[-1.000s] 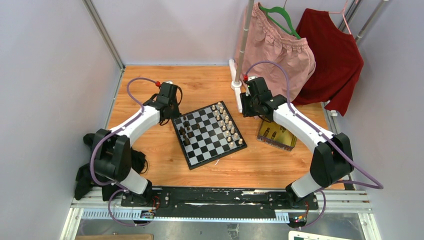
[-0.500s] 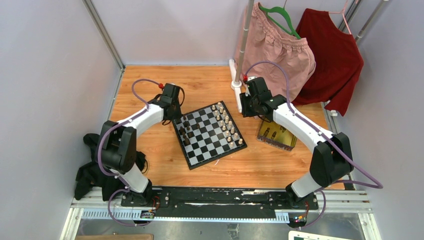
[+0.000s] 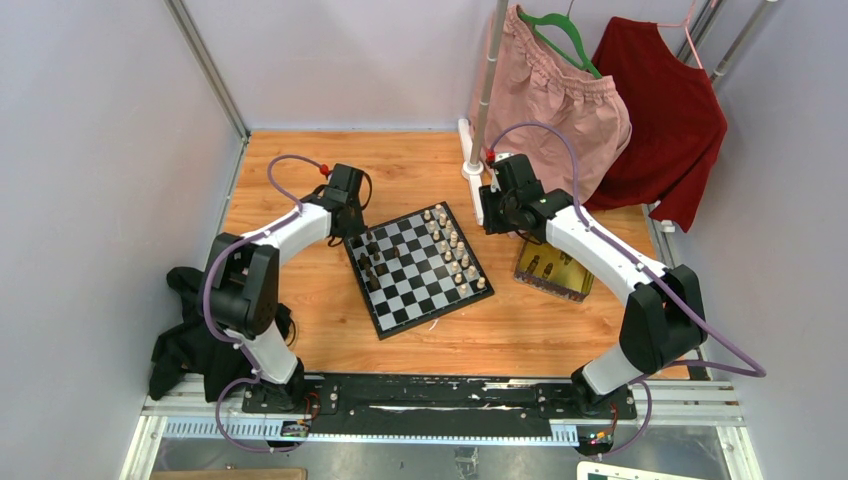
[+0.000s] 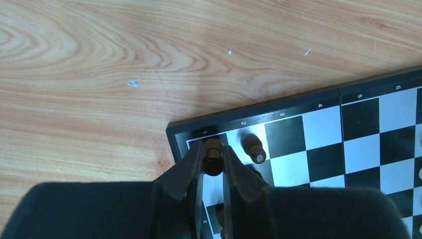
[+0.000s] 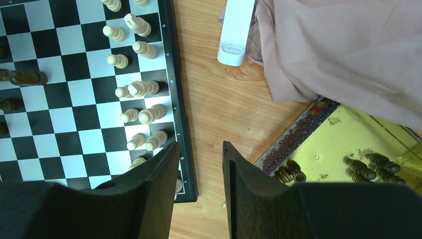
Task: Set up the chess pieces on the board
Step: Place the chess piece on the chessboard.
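Left arm (image 3: 295, 228) & right arm (image 3: 592, 247) match: white tubular links btwn chunky black joint housings, each w/ a purple cable (image 3: 285, 158) arcing off the wrist end from a small red connector (image 3: 322, 168), plus more purple cable round the black base. Left gripper (image 4: 213, 149): matte brown-black fingers (image 4: 186, 172), wedge-shaped, narrowing to thin tips, on a wide black body; right gripper (image 5: 199, 149) has the same dark fingers (image 5: 152, 174) w/ flat inner faces. Both bases sit on a black plate (image 3: 440, 392) dotted w/ small pale screws.
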Controlling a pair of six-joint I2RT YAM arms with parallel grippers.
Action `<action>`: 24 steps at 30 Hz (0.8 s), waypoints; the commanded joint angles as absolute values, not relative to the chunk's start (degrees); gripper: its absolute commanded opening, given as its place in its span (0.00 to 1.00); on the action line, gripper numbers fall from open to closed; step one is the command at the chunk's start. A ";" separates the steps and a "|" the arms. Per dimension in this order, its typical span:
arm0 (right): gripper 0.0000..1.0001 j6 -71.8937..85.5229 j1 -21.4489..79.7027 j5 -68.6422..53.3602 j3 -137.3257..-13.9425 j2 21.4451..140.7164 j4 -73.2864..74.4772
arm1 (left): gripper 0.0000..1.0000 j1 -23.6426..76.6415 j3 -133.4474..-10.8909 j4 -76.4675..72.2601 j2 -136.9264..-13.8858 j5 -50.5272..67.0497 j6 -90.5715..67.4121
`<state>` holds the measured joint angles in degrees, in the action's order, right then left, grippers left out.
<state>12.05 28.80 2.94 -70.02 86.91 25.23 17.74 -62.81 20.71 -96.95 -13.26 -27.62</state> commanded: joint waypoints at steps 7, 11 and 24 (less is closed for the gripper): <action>0.41 12.30 28.03 2.32 -70.31 87.28 24.71 | 0.00 17.31 -64.39 21.55 -98.19 -14.85 -26.89; 0.41 12.32 27.98 2.29 -70.31 87.36 24.70 | 0.01 17.31 -64.32 21.64 -98.33 -14.69 -26.89; 0.41 12.63 28.02 1.62 -70.14 87.63 24.52 | 0.19 17.31 -62.95 21.19 -97.77 -14.33 -27.16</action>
